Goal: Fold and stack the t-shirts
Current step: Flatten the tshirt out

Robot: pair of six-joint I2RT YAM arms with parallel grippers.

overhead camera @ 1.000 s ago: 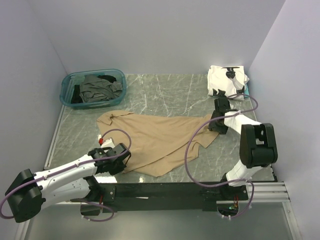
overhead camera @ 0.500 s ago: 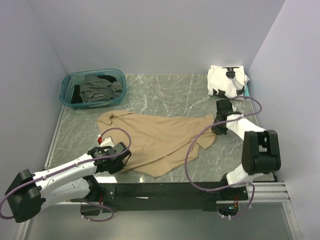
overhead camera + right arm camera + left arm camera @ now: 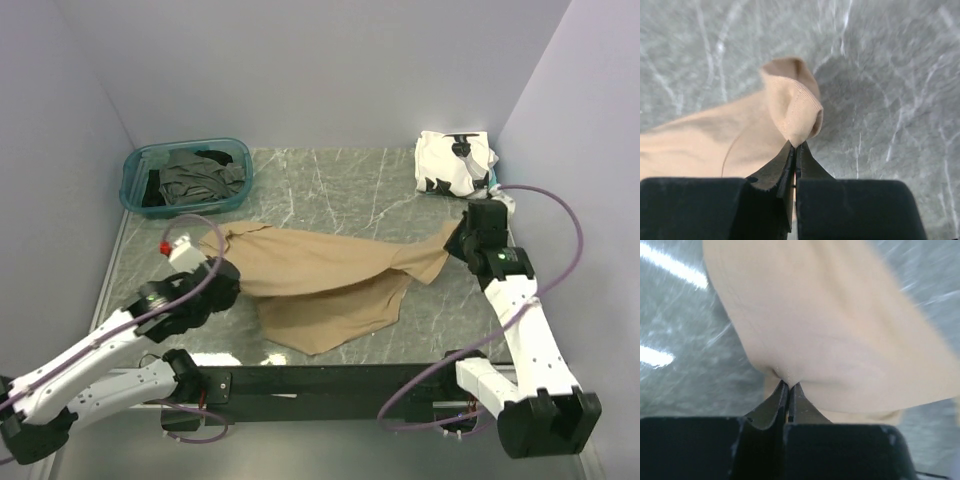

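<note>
A tan t-shirt [image 3: 320, 275] hangs stretched between both arms, partly above the marble table [image 3: 330, 190]. My left gripper [image 3: 226, 278] is shut on its left end; in the left wrist view the cloth [image 3: 830, 330] is pinched at the tips of my left gripper [image 3: 789, 385]. My right gripper [image 3: 458, 238] is shut on the right end, and the right wrist view shows a ribbed fold of the tan t-shirt [image 3: 792, 112] caught at the tips of my right gripper [image 3: 795, 146]. A folded white t-shirt with black patches [image 3: 453, 162] lies at the back right. Dark grey and black t-shirts [image 3: 198, 176] lie in the bin.
A teal plastic bin [image 3: 138, 165] stands at the back left of the table. Grey walls close in the left, back and right sides. A black rail [image 3: 330, 382] with both arm bases runs along the near edge.
Both arms have lifted and pulled apart, stretching the tan shirt partly off the table. The right gripper closed on the shirt's right end and moved back right; the left moved back and left.
</note>
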